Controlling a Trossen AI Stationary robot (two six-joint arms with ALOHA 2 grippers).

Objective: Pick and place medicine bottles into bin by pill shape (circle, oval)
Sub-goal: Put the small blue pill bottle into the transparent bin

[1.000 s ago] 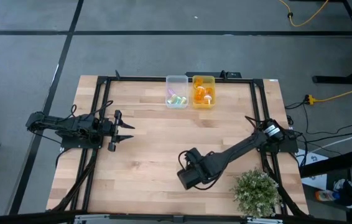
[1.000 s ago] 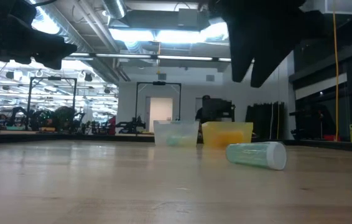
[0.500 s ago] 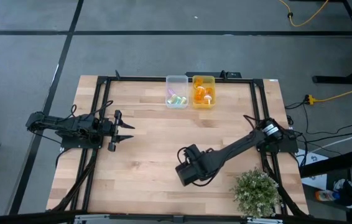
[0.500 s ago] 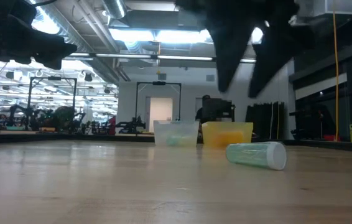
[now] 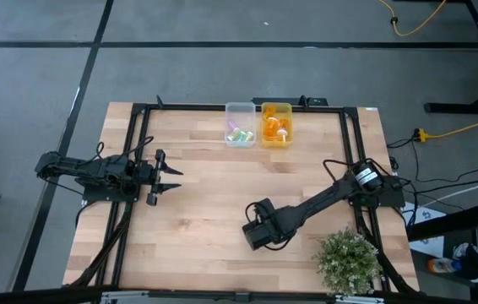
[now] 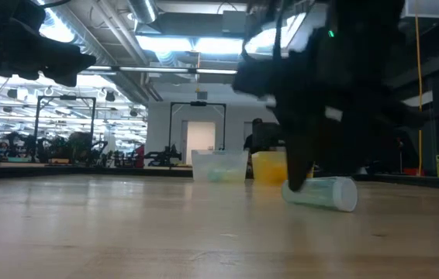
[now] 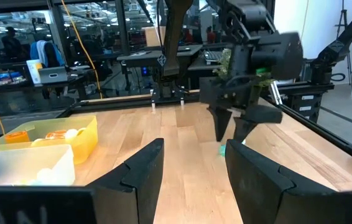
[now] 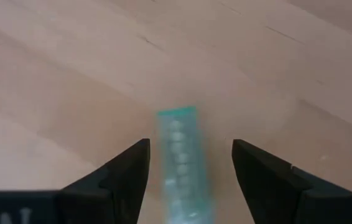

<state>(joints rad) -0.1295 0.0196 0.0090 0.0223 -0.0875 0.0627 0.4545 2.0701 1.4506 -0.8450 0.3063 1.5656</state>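
Observation:
A teal translucent medicine bottle (image 6: 320, 192) lies on its side on the wooden table, toward the near right; it also shows in the right wrist view (image 8: 182, 163). My right gripper (image 8: 189, 149) is open, pointing down over it with one finger on each side of the bottle and a gap to each. In the high view my right gripper (image 5: 256, 233) hides the bottle. My left gripper (image 5: 175, 181) is open and empty at the table's left. Pastel bottles (image 5: 237, 133) lie in the clear bin and orange ones (image 5: 274, 128) in the yellow bin.
The clear bin (image 5: 239, 106) and the yellow bin (image 5: 276, 105) stand side by side at the table's far edge. A small green plant (image 5: 349, 260) stands at the near right corner, close to my right arm. A black frame runs along the table's edges.
My right gripper has come down from well above the table to the teal bottle, its fingers now reaching beside it near the tabletop. The bottle has stayed where it was.

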